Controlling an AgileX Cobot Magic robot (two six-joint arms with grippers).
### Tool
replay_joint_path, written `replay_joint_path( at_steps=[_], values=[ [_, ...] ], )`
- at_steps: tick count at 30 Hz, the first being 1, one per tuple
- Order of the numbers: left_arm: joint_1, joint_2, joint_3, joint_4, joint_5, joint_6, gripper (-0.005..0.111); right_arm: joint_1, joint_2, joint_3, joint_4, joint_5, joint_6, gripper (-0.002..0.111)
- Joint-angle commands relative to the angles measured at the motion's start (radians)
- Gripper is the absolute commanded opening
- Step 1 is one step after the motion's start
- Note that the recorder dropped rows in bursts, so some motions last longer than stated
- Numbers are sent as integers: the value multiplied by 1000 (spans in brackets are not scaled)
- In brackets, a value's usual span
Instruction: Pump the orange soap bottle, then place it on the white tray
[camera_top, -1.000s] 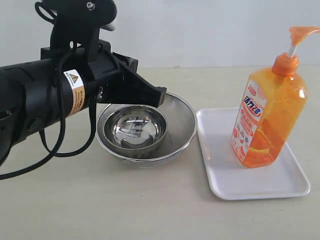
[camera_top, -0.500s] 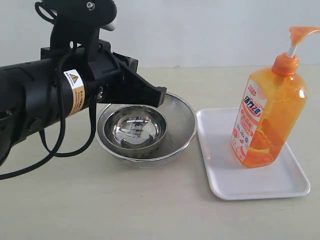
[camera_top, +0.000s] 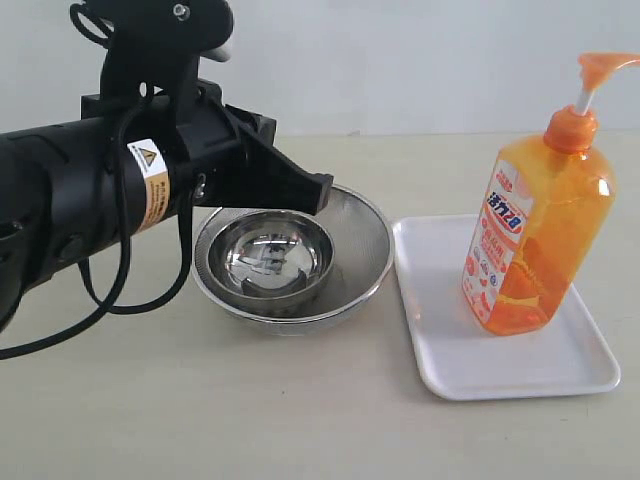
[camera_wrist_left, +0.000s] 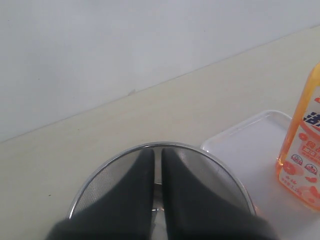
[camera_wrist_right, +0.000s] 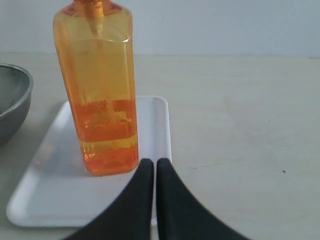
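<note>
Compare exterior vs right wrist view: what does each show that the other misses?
Only exterior: the left tool above a shiny round steel bowl nested in a steel mesh strainer; the orange pump head and white-and-red label of the tall translucent orange soap bottle. Only right wrist: the right tool, shut, pointing at that bottle. Both: the bottle upright on the flat rectangular white plastic tray, part of the strainer's rim.

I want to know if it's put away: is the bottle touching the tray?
Touching. The exterior view shows the bottle standing upright with its base resting on the tray. The right wrist view shows the same.
</note>
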Motion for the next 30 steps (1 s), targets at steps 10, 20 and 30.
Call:
replay_joint_path(
  at_steps=[10,20,30],
  values=[
    [-4,-5,4,-4,15,-11,5,-3,-5,4,2,-8,2,0],
    [-4,-66,4,-4,25,-11,5,-3,-5,4,2,-8,2,0],
    [66,-230,4,-4,-5,16,5,-3,-5,4,2,-8,1,0]
  ],
)
